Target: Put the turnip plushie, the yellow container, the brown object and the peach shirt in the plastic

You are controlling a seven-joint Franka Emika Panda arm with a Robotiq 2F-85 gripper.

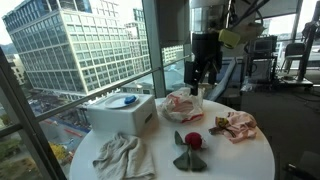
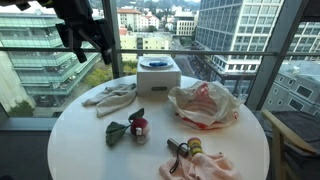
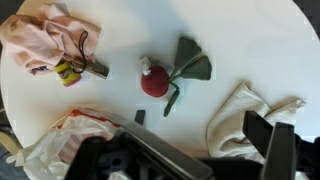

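Ok so the gripper (image 1: pixel 204 77) is up in the air over the table (image 1: pixel 232 160), jaws spread wide, nothing between them and touching nothing. Both exterior views show the two fingers (image 2: pixel 72 45) clearly apart. In the wrist view the fingers are mostly cropped and dark at the bottom edge, so I can't rly judge the gap from there.

Where stuff sits relative to the jaws (wrist view):
- turnip plushie (image 3: pixel 153 82) lies straight ahead of the jaws on bare tabletop, green leaves pointing away.
- yellow container (image 3: pixel 68 72) and brown object (image 3: pixel 96 69) are further out, off to one side, right next to each other and up against the peach shirt (image 3: pixel 40 35), which is crumpled at the far edge.
- plastic bag (image 3: pixel 55 140) is close in on that same side, w/ something pinkish inside, prob fabric.
- white cloth (image 3: pixel 250 115) is close in on the opposite side.

So all four task things are outside the bag.

A white box (image 2: pixel 157 75) with a blue thing on top shows in both exterior views, and the wrist cam doesn't catch it at all. The yellow and brown bits are only tiny blobs in an exterior view (image 2: pixel 188 148), while the wrist cam separates them.
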